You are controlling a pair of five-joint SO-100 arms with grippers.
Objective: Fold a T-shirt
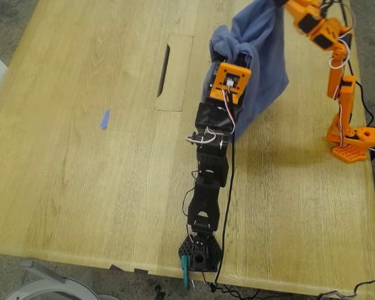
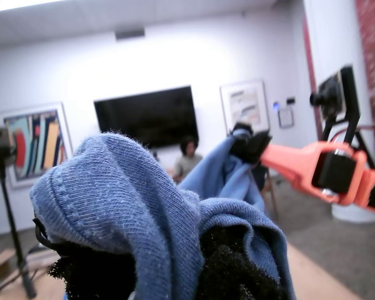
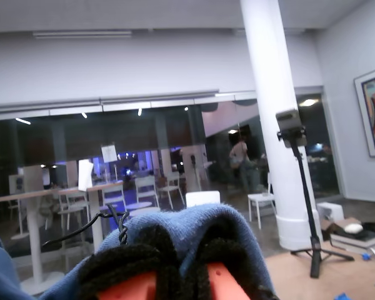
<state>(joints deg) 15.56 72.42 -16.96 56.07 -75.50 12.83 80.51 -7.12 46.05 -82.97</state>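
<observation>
The exterior view shows the soft slate-blue cotton T-shirt (image 1: pixel 262 56) lifted off the pale wooden surface (image 1: pixel 81 156), hung between both arms. My first gripper (image 2: pixel 175 275) is clamped on a bunched fold; beyond, my second gripper (image 2: pixel 247 145) pinches another. Limp, light cloth (likely to sag) is best held by hems or shoulder seams.

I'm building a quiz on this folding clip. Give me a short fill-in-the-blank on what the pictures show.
1. Both grippers hold the T-shirt, whose colour is ____.
2. The T-shirt hangs lifted above the wooden ____.
3. My first gripper sits on the black arm; my second gripper sits on the arm coloured ____.

Missing words: blue; table; orange
</observation>
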